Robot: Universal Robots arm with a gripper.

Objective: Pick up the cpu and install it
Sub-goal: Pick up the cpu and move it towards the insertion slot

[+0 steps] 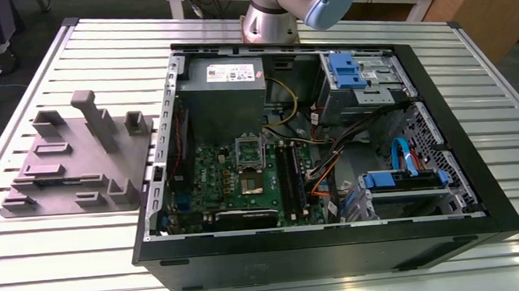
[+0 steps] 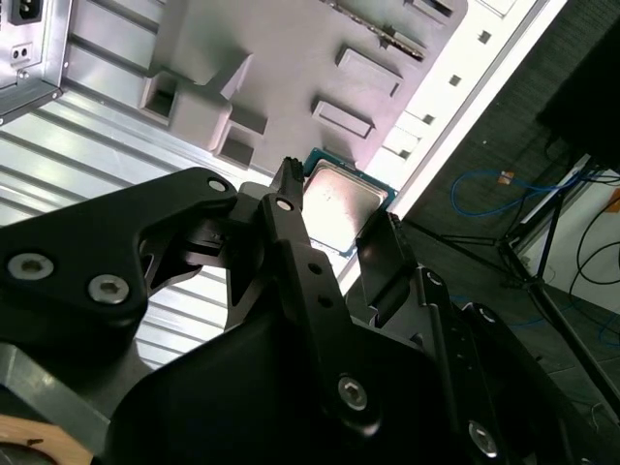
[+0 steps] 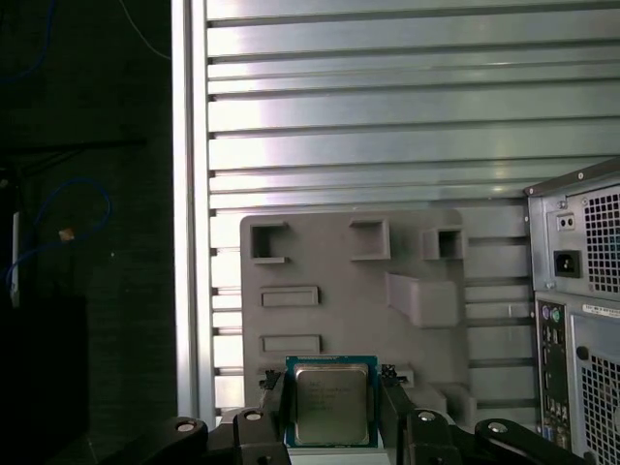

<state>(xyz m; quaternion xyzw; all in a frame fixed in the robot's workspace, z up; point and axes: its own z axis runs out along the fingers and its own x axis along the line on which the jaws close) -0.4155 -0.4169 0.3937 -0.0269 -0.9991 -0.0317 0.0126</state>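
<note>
Closest to me, the gripper (image 3: 331, 380) has the cpu (image 3: 330, 412). Its two black fingers (image 3: 275, 402) are pressed against opposite edges of the chip, and the jaws are closed down to just its width. The silvery top faces the first wrist camera, and the teal rim shows all round. The chip is in the air, clear of everything below it.

Beneath it lies the grey fixture plate (image 3: 339, 281) with its raised blocks and shallow pockets. The plate sits flat on the slatted tabletop (image 3: 387, 116), near the tabletop's edge on the exterior view's left.

Just beside the plate is the open computer case (image 1: 336, 248), which stops short of the tabletop's edge on the exterior view's right. Inside it the green motherboard (image 1: 212, 178) lies flat, with the grey metal socket frame (image 1: 248, 153) near its middle. Beyond that is the big grey box with a white label (image 1: 221, 87).

At the tabletop's far edge I can see the arm's silver base (image 1: 271, 18).
</note>
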